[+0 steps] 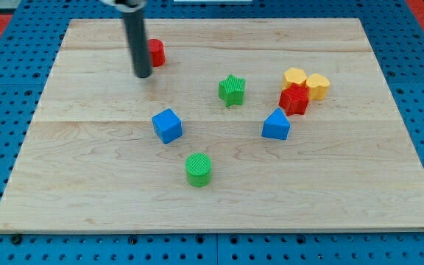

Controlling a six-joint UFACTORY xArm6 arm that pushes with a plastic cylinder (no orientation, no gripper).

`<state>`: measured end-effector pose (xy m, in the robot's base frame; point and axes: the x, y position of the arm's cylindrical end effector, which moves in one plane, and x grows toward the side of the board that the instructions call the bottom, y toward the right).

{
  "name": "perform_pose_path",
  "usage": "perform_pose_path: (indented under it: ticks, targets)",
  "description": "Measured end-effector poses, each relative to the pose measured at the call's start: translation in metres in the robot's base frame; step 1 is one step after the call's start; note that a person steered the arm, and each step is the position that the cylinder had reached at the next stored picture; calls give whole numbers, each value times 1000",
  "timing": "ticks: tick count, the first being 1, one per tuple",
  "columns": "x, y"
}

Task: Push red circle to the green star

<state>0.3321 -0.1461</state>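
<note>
Red circle [155,52] far left of green star [232,90] (upright)

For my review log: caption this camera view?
My tip beside the red circle, the green star off to the view's right.

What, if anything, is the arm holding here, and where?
Nothing is held. My tip is a bare rod end beside the red circle, at its left.

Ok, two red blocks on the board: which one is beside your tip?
The red circle, just right of my tip at the view's top left. The other red block sits far right among the yellow blocks.
</note>
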Motion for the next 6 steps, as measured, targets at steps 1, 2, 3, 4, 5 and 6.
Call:
perform_pose_path:
  ticks: [1, 2, 3, 4, 5, 6]
  targets:
    - [-60, 26]
    - [-55, 118]
    - [-82, 131]
    - [-103, 123]
    - [-66, 197]
    - [-47, 211]
